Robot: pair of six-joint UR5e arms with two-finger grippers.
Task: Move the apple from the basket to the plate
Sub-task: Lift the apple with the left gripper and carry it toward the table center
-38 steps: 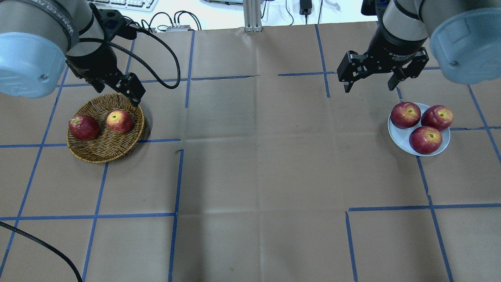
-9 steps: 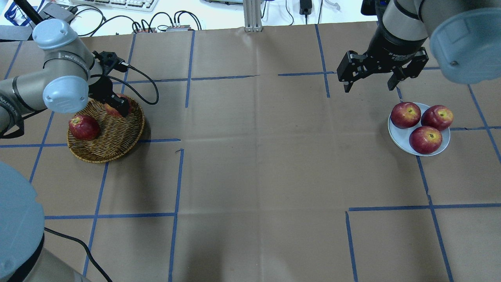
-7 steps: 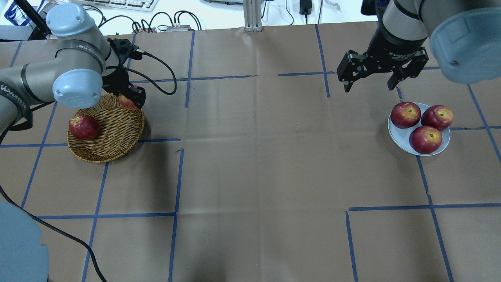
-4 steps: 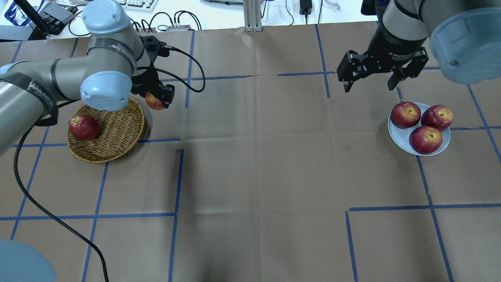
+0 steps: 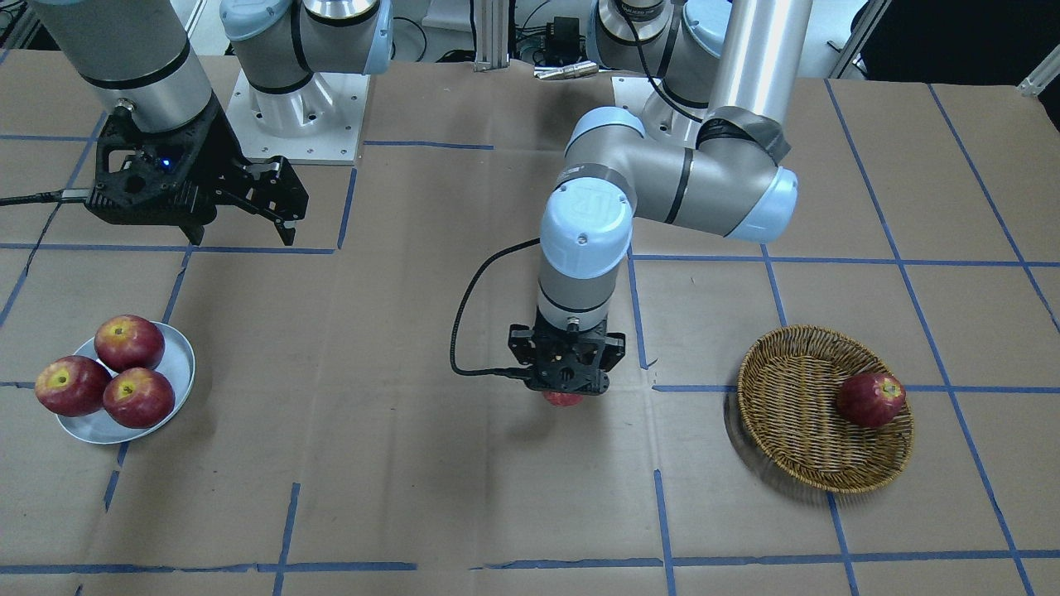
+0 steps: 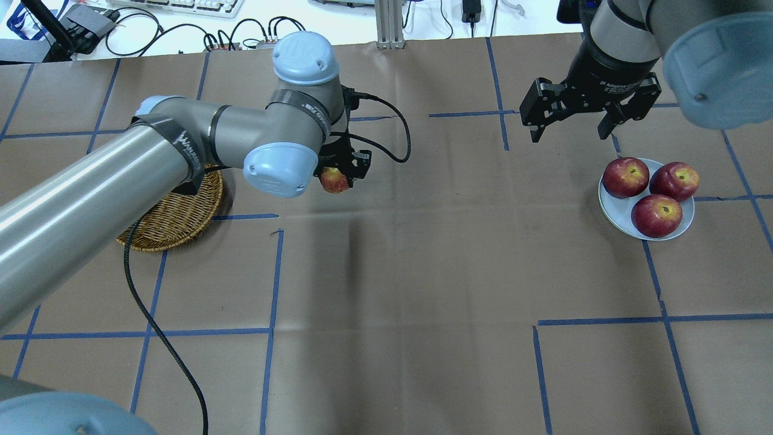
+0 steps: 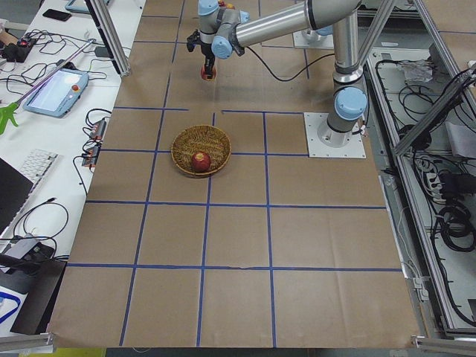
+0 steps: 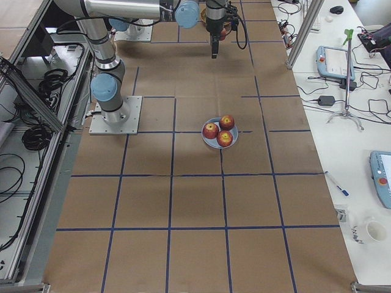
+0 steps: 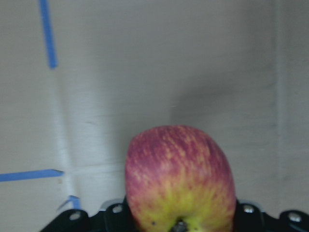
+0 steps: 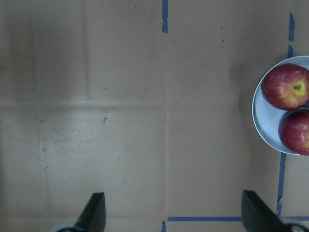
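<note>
My left gripper (image 6: 336,179) is shut on the apple (image 6: 333,180), red with a yellow-orange blush, and holds it above the table right of the basket (image 6: 175,220). The left wrist view shows the apple (image 9: 179,179) filling the jaws, stem end toward the camera. In the front view the apple (image 5: 563,399) peeks out below the left gripper (image 5: 564,385), between the basket (image 5: 787,406) and the plate (image 5: 178,364). The white plate (image 6: 610,214) at the right holds three red apples. My right gripper (image 6: 569,136) is open and empty, behind the plate.
A darker red apple (image 5: 869,399) lies in the basket; my left arm hides it in the overhead view. The plate's apples (image 6: 656,215) cover most of it. A black cable (image 6: 151,320) hangs from my left arm over the table's left part.
My left gripper has lifted the apple out of the basket and carried it right, toward the table's middle. The right arm has not moved.
</note>
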